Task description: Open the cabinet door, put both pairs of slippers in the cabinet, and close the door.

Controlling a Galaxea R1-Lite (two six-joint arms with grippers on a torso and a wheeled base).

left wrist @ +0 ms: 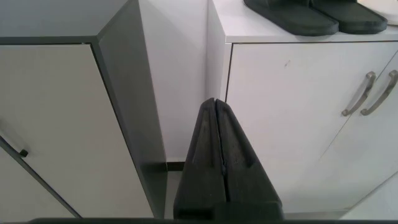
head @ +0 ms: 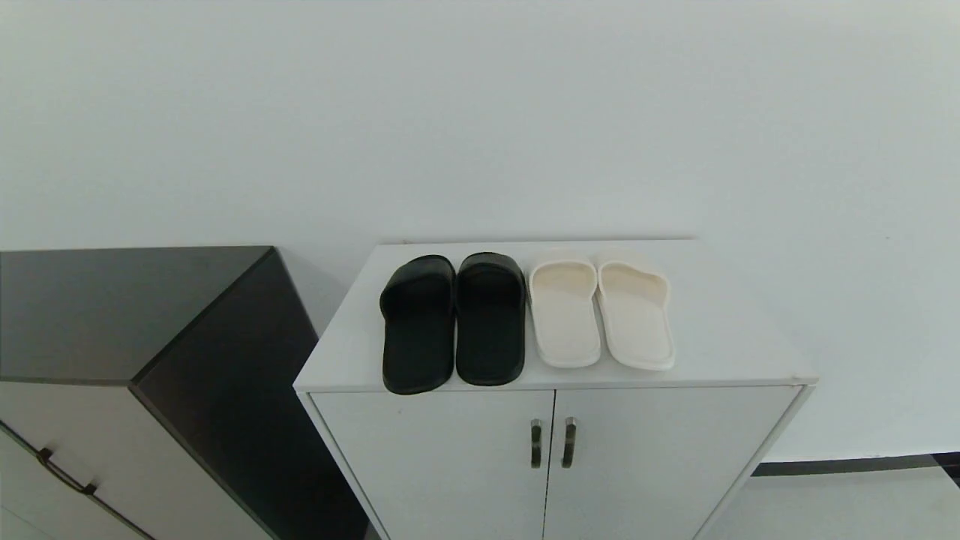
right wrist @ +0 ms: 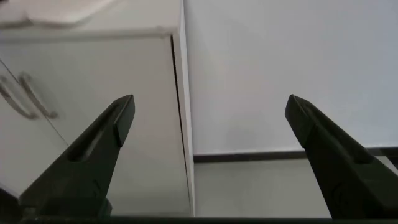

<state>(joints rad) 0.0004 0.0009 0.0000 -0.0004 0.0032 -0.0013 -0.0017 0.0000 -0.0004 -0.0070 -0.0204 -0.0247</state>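
Two black slippers (head: 491,330) reach the front edge of the cabinet (head: 435,465) beside two cream slippers (head: 562,322); left tool (left wrist: 216,106) together, right tool (right wrist: 210,102) apart

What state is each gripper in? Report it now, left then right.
Left gripper: closed, holding nothing.
Right gripper: open, holding nothing.

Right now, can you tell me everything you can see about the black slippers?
The black slippers are a matching pair of slides. They are plain matte black and look like soft rubber or foam, each with one wide band over the front. They lie flat, soles down, side by side and touching, on the white cabinet top, toes toward the wall, heels at its front edge. The cream slippers sit close on their right.
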